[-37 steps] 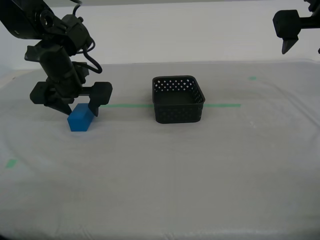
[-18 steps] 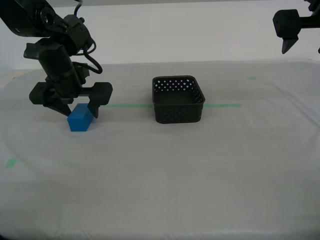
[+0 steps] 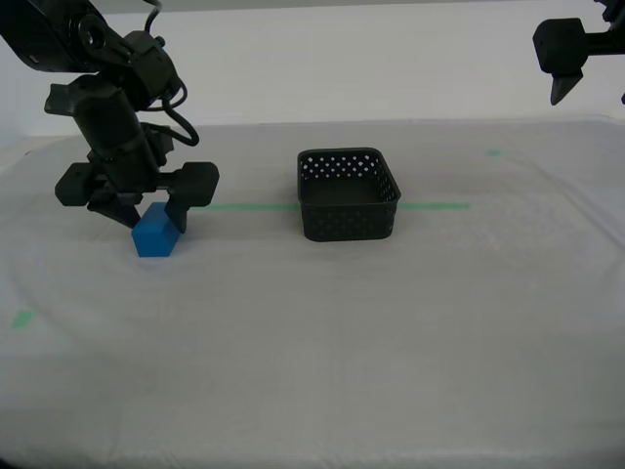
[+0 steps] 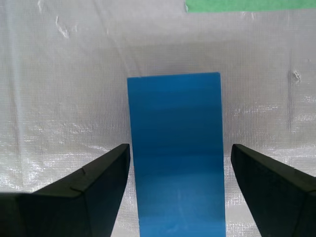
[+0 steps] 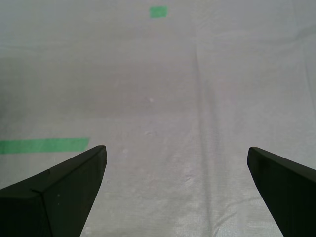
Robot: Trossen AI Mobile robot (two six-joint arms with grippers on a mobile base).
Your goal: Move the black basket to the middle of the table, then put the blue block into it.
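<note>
The blue block (image 3: pixel 156 234) lies on the table (image 3: pixel 391 342) at the exterior view's left. My second gripper (image 3: pixel 151 223) is open and down over it, one finger on each side. In the second wrist view the block (image 4: pixel 175 158) fills the space between the fingers of this gripper (image 4: pixel 180 145), with a narrow gap on one side. The black basket (image 3: pixel 349 223) stands empty near the table's middle, on the green tape line (image 3: pixel 435 205). My first gripper (image 3: pixel 591 98) hangs high at the exterior view's right, open and empty; the first wrist view shows this gripper (image 5: pixel 176 149) over bare cloth.
Small green tape marks lie at the far right (image 3: pixel 493 152) and near left (image 3: pixel 21 319) of the cloth. The first wrist view shows a tape mark (image 5: pixel 158 11) and a tape strip end (image 5: pixel 44 145). White wall stands behind the table.
My second gripper's fingers have drawn a little closer around the blue block. The block, the basket and the first arm have not moved.
</note>
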